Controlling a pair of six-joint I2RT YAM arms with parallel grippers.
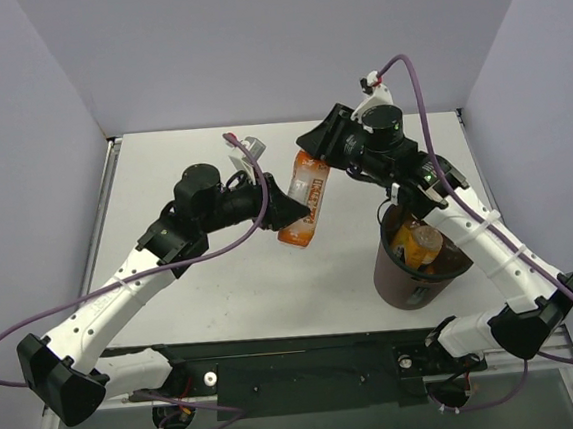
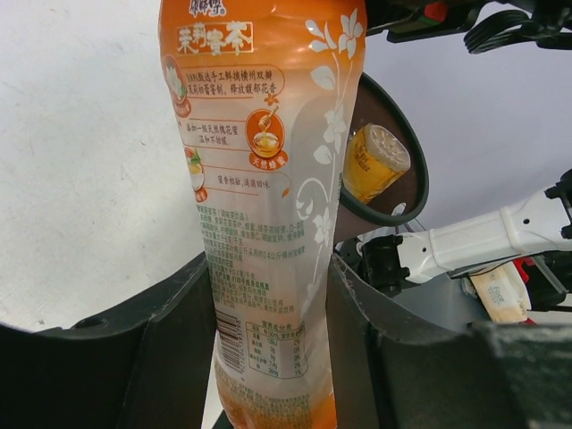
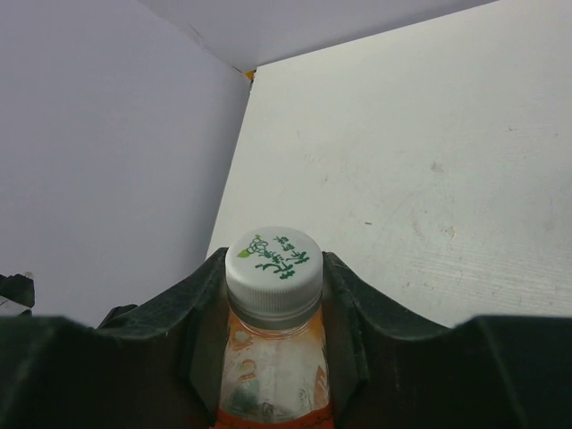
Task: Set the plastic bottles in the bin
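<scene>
The left claw [image 2: 268, 268] is clamped on the lower body of the orange bottle [image 2: 259, 134]. The right claw [image 3: 274, 268] pinches its neck just under the white cap [image 3: 273, 253]. The bottle hangs tilted above the worktop [image 1: 274, 296], left of the bin [image 1: 390, 276], which holds a yellow bottle [image 1: 417, 243].

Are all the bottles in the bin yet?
Not quite. One yellow bottle already lies in the bin. The orange bottle is up in the air, the left pincer around its body and the right pincer around its cap. It must go in next. No other bottle shows on the table.
</scene>
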